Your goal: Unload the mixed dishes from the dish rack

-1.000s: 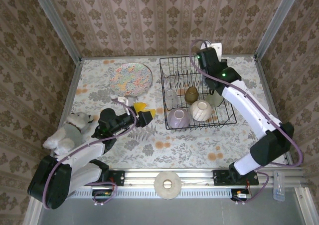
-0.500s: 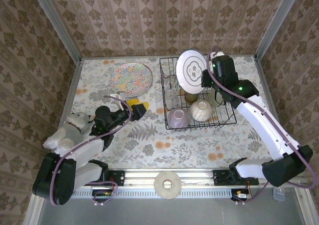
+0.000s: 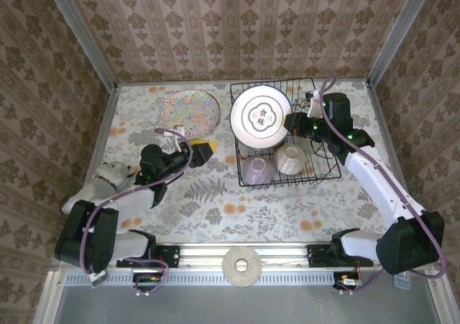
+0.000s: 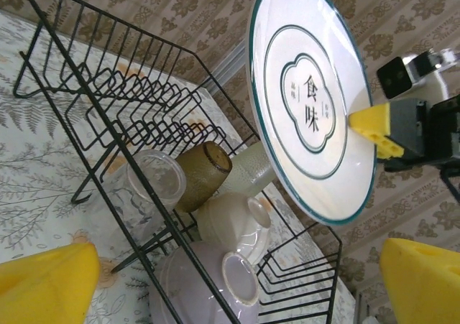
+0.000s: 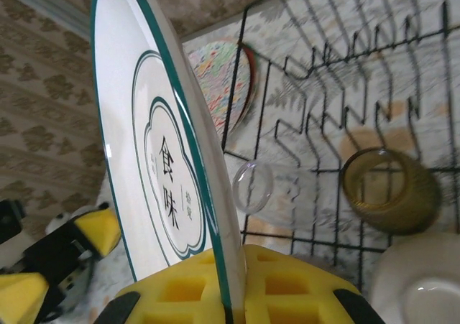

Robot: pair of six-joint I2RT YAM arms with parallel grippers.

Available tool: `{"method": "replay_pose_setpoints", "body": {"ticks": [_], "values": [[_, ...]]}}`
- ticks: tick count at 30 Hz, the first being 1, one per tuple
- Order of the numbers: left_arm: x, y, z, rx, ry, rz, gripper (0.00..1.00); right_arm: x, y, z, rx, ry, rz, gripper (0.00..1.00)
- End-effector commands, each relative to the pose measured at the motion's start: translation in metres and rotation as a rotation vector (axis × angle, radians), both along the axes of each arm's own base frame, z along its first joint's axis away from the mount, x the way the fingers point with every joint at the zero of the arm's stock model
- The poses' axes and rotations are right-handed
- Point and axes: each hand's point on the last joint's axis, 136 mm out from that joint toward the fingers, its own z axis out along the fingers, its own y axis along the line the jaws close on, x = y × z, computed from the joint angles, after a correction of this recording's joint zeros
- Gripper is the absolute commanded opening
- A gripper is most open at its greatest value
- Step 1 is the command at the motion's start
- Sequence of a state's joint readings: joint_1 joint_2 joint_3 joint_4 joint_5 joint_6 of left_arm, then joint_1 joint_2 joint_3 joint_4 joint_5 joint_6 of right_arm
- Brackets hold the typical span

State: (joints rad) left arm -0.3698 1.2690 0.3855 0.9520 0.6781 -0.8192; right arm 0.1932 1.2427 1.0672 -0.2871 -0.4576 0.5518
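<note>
My right gripper [image 3: 291, 123] [image 5: 233, 266] is shut on the rim of a white plate [image 3: 260, 117] [image 5: 144, 123] [image 4: 309, 101] with green rings, held tilted above the black wire dish rack [image 3: 327, 173] [image 4: 108, 72] [image 5: 345, 101]. Inside the rack lie a lilac bowl [image 3: 256, 170] [image 4: 194, 281], a cream bowl [image 3: 290, 159] [image 4: 230, 220], an amber cup [image 4: 201, 173] [image 5: 388, 191], a clear glass [image 4: 154, 180] [image 5: 280, 191] and a pale green tumbler [image 4: 251, 169]. My left gripper [image 3: 201, 150] [image 4: 237, 266] is open and empty, above the table left of the rack.
A pink-and-red plate [image 3: 188, 113] [image 5: 223, 87] lies flat on the table at the back left. A white plush dog [image 3: 97, 187] sits by the left wall. A pale ring disc [image 3: 243, 265] rests on the front rail. Patterned walls close in three sides.
The right gripper has lowered the white plate a little and swung it left and forward, face up toward the camera. The left gripper drew back slightly to the left.
</note>
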Motion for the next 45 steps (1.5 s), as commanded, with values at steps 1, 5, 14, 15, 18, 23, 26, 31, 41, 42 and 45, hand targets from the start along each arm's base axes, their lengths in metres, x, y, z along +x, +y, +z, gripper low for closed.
{"method": "replay_pose_setpoints", "body": {"ticks": [1,5,14,15,18,23,26,31,41,42,45], "values": [[-0.004,-0.016,0.024,-0.051,-0.046,-0.083,1.0,-0.005,0.022,0.028,0.175,-0.07,0.114,0.0],[-0.003,-0.028,0.022,-0.057,-0.018,-0.121,0.98,-0.007,0.029,0.012,0.255,-0.039,0.159,0.0],[-0.011,-0.048,0.025,-0.044,0.007,-0.16,0.94,-0.01,0.033,-0.015,0.301,0.005,0.18,0.0],[-0.012,-0.05,0.023,-0.027,0.012,-0.158,0.92,-0.01,0.034,-0.015,0.311,0.005,0.184,0.0],[-0.011,-0.054,0.02,0.022,0.02,-0.139,0.87,-0.011,0.034,-0.016,0.321,0.006,0.184,0.0],[-0.004,-0.055,0.017,0.081,0.042,-0.082,0.75,-0.013,0.034,-0.014,0.316,-0.002,0.184,0.0],[-0.001,-0.054,0.016,0.091,0.062,-0.052,0.67,-0.013,0.033,-0.015,0.312,-0.001,0.181,0.0],[0.005,-0.052,0.01,0.088,0.142,0.01,0.47,-0.012,0.034,-0.016,0.315,0.001,0.183,0.0],[0.01,-0.048,0.013,0.097,0.215,0.098,0.26,-0.015,0.042,-0.017,0.306,-0.001,0.211,0.0],[0.011,-0.047,0.012,0.108,0.231,0.111,0.26,-0.015,0.043,-0.017,0.304,-0.002,0.216,0.0],[0.013,-0.046,0.01,0.126,0.261,0.131,0.23,-0.017,0.046,-0.016,0.299,-0.007,0.228,0.0]]}}
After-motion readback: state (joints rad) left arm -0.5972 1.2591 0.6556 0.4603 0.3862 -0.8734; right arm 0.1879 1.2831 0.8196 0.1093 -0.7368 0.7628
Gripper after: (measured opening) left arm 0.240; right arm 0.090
